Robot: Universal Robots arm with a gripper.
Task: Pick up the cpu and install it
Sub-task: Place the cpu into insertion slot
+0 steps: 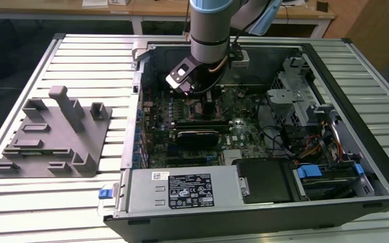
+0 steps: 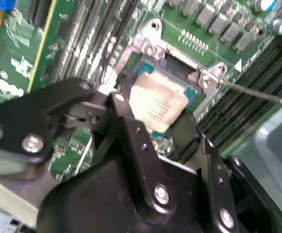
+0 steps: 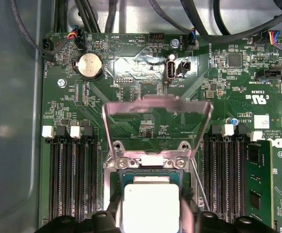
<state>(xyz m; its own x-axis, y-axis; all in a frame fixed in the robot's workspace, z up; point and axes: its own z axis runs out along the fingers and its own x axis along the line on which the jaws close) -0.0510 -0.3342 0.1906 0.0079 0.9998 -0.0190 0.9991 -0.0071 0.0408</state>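
Note:
The cpu [image 2: 158,103], a small square chip with a silver-white top, sits between my gripper's [image 2: 153,116] two black fingers [image 2: 125,110], which are part open around it. It is right at the motherboard socket [image 2: 192,92]; I cannot tell whether it rests in the socket or hovers just above. In the first wrist view the cpu [image 3: 150,204] lies below the raised metal load plate [image 3: 158,109], with the gripper [image 3: 150,218] part open around it. In the exterior view the gripper [image 1: 204,104] reaches down into the open computer case [image 1: 356,152].
A thin metal lever [image 2: 257,93] sticks out beside the socket. Memory slots [image 3: 70,179] flank the socket on both sides, and cables [image 3: 214,24] run along the case wall. A grey plastic fixture block [image 1: 52,136] stands on the slatted table at the exterior view's left.

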